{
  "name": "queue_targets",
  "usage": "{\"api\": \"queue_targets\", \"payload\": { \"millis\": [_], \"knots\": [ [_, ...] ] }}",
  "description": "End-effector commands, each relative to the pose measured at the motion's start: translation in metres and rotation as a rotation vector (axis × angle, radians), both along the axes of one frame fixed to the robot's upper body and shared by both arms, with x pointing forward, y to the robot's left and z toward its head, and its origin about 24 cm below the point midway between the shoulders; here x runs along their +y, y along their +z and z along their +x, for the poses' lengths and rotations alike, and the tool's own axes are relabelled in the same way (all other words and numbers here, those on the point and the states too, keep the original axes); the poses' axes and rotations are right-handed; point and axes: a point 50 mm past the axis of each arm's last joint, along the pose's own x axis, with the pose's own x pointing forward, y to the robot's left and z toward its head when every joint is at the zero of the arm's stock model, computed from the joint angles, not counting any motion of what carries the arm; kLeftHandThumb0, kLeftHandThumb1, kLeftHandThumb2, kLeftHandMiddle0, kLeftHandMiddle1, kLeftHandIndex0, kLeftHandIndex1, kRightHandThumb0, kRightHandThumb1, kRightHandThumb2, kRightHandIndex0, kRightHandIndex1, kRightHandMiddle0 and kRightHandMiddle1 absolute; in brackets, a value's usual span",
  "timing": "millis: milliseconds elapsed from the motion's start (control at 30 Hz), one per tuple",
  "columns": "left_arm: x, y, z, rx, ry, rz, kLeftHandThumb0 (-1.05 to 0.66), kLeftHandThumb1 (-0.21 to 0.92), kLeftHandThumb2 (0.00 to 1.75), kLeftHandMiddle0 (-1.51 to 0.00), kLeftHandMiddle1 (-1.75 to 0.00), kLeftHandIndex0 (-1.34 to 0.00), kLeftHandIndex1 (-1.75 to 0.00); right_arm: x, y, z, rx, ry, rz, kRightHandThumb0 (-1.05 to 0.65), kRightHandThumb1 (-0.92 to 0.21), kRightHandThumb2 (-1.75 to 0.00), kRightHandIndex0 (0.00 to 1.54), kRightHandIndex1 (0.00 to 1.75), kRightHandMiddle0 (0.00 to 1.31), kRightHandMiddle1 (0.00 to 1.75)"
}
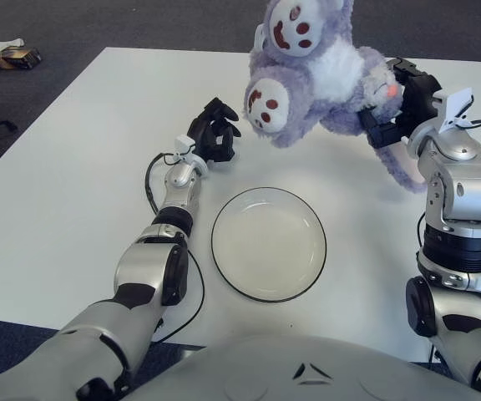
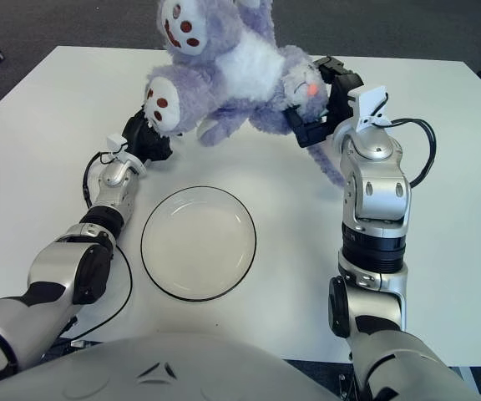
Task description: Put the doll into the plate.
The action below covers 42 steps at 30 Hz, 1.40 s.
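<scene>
Fuzzy plush doll (image 1: 316, 79), glossy smooth plate (image 1: 269, 243), matt white table (image 1: 57, 184), shiny metal-look arms w/ black hand (image 1: 213, 134).

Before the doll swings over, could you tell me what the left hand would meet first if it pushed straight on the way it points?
Probably the doll's lower foot: the left hand points away over the table toward it, though depth is unclear.
</scene>
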Motion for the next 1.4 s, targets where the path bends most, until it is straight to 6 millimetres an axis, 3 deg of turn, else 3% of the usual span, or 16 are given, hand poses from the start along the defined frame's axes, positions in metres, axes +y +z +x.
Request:
{"api": "queue_targets", "payload": {
  "millis": [0,467,900,1367],
  "knots": [
    [0.009,-0.032,-0.014,0.128,0.034,0.001,-0.01,0.4,1.23,-0.44,-1.75,-0.42,-1.75,-0.002,0.004,-0.003,0.009,0.031,-0.001,0.0,-0.06,-1.59,0.85,1.64,0.57,1.75],
    [0.008,-0.032,-0.012,0.148,0.034,-0.01,-0.01,0.38,1.26,-0.46,-1.75,-0.44,-1.75,0.008,0.001,-0.016,0.065,0.276,-0.059,0.0,-0.05,-1.6,0.84,1.66,0.58,1.75],
    [0.007,-0.032,-0.01,0.17,0.031,-0.015,-0.01,0.37,1.27,-0.47,-1.75,-0.45,-1.75,0.022,-0.004,-0.026,0.041,0.352,-0.22,0.0,0.0,-1.66,0.87,1.69,0.61,1.75],
    [0.004,-0.033,-0.009,0.194,0.024,-0.019,-0.01,0.34,1.3,-0.48,-1.75,-0.47,-1.75,0.031,-0.014,-0.037,0.024,0.398,-0.249,0.0,0.05,-1.71,0.91,1.69,0.65,1.75]
  ]
}}
